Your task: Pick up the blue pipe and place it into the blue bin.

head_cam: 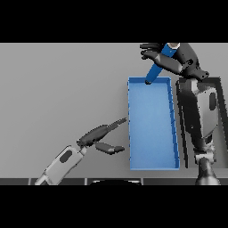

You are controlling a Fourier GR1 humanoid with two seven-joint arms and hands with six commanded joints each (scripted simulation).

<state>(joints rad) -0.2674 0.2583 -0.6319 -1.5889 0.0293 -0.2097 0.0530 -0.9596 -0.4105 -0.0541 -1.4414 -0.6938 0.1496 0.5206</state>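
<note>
Blue pipe (156, 69), stiff, seemingly light, likely slick: right hand (165, 59) is gripping its upper end, lower tip dipping over the blue bin's (132, 129) twelve o'clock rim on the worktop (62, 89); left hand (100, 136) is idling open at nine o'clock.

A single head view is looking steeply down onto the flat grey table (58, 89) from the robot's own side. It is sitting close, taking in the rectangular blue open-topped bin (132, 133) right of centre, with both arms entering from the lower edge.
</note>
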